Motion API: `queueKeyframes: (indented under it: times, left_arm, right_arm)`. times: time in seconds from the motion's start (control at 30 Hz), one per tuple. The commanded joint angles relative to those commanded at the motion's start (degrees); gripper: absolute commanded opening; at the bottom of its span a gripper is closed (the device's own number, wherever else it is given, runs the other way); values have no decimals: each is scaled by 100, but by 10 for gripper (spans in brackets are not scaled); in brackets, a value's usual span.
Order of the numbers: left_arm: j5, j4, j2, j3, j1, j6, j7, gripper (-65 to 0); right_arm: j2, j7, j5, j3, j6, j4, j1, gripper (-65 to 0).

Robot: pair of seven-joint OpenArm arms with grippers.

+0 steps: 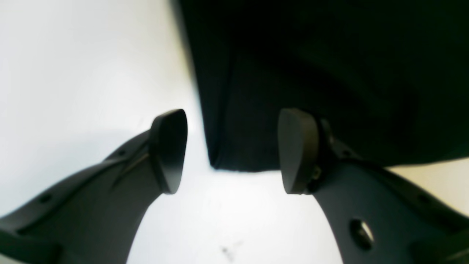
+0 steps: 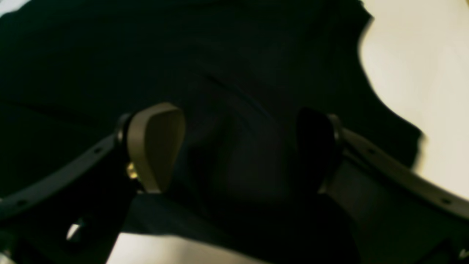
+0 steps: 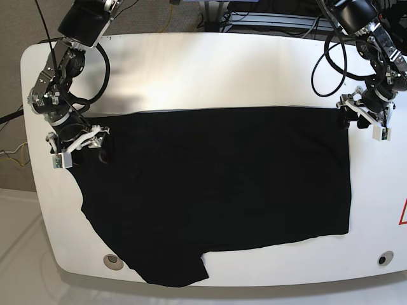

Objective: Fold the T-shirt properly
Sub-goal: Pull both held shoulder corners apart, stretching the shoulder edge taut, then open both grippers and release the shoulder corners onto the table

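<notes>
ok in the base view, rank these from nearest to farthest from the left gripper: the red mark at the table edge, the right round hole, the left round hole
1. Red mark, at the table edge below the left gripper.
2. Right round hole, at the near corner on that side.
3. Left round hole, far across the T-shirt.

**Black shirt spread across white table, an arm at each upper corner**

The T-shirt point(image 3: 216, 190) lies flat over most of the white table point(image 3: 210, 70), its top edge running straight from nine o'clock to three o'clock. A sleeve or corner juts down at seven o'clock, near the table's front rim. The right gripper point(image 3: 79, 143) sits at nine o'clock on the shirt's upper corner, touching the cloth. The left gripper point(image 3: 362, 119) sits at two o'clock beside the opposite upper corner. Whether either pair of jaws is parted cannot be told here. Black cables point(image 3: 331, 57) loop above the left gripper.
</notes>
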Motion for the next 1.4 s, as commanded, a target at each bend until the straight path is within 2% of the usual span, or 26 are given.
queueKeyframes:
  times: [0.07, 0.33, 0.4, 0.53, 0.8, 1.0, 1.13, 1.2, 1.4]
  left_arm:
    - [-56, 78, 49, -36, 113, 0, -9, -283]
    - [78, 166, 9, 111, 184, 0, -138, -279]
    - [170, 174, -151, 218, 235, 0, -130, -277]
    - [177, 223, -224, 268, 356, 0, -168, -276]
    - [41, 67, -408, 257, 646, 0, -316, -272]
    - [201, 51, -380, 240, 719, 20, -439, -269]
    - [492, 108, -312, 247, 757, 135, -614, -267]
    - [844, 184, -283, 282, 730, 215, -778, -274]
    - [950, 110, -312, 281, 696, 208, -802, -276]
  right_arm:
    - [53, 1, -197, 56, -25, 35, -143, -160]
    - [221, 31, -347, 187, -106, 44, -482, -165]
    - [363, -74, -351, 133, -242, 126, -805, -166]
    - [436, -140, -323, 137, -422, 191, -994, -167]
    - [615, -83, -198, 168, -1036, 183, -1291, -168]
    - [648, 58, -240, 182, -1001, 51, -1350, -168]
    - [642, 279, -377, 164, -880, -79, -1354, -167]
    - [646, 606, -492, 188, -747, -205, -1269, -166]
    - [591, 801, -571, 264, -598, -400, -1132, -172]
